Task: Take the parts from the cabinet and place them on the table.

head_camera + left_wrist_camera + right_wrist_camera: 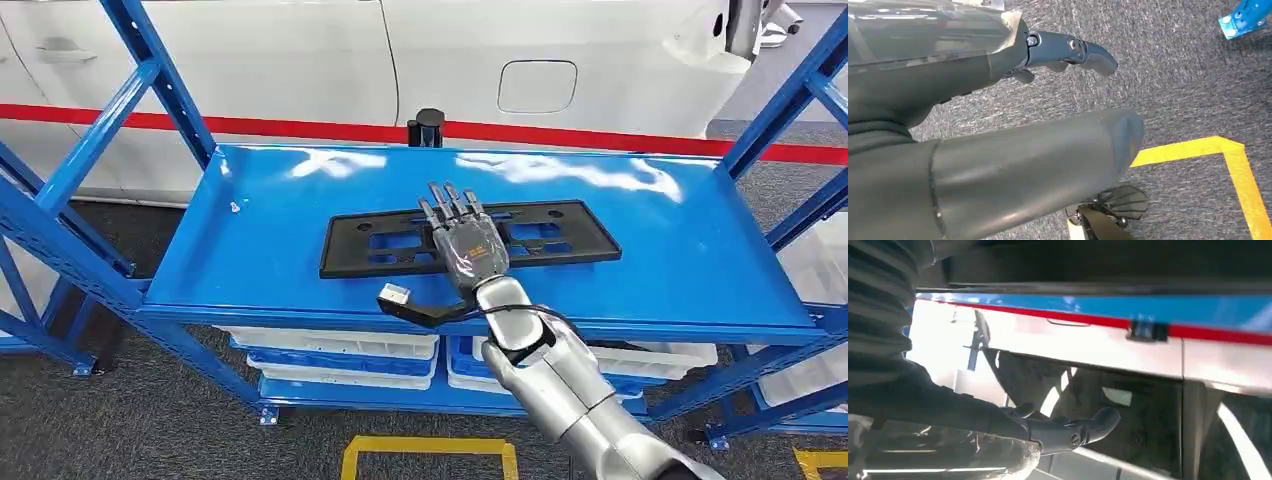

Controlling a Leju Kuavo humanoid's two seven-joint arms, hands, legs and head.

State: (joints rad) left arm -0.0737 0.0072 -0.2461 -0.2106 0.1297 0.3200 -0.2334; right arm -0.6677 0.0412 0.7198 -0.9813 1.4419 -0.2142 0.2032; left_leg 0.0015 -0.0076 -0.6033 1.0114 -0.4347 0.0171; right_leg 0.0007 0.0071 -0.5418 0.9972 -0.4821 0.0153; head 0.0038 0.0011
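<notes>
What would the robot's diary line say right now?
right hand: in the air above black plate frame, fingers straight | frame: lying on blue shelf | left hand: hanging over floor, holding nothing

Right hand (468, 243) is in the air over middle of black plate (400, 243), hiding that stretch; right arm cut off at bottom edge; white bins (330, 345) under blue shelf (250, 250) mostly hidden by shelf lip; left hand (1068, 50) blurred, close, grasp unclear.
</notes>
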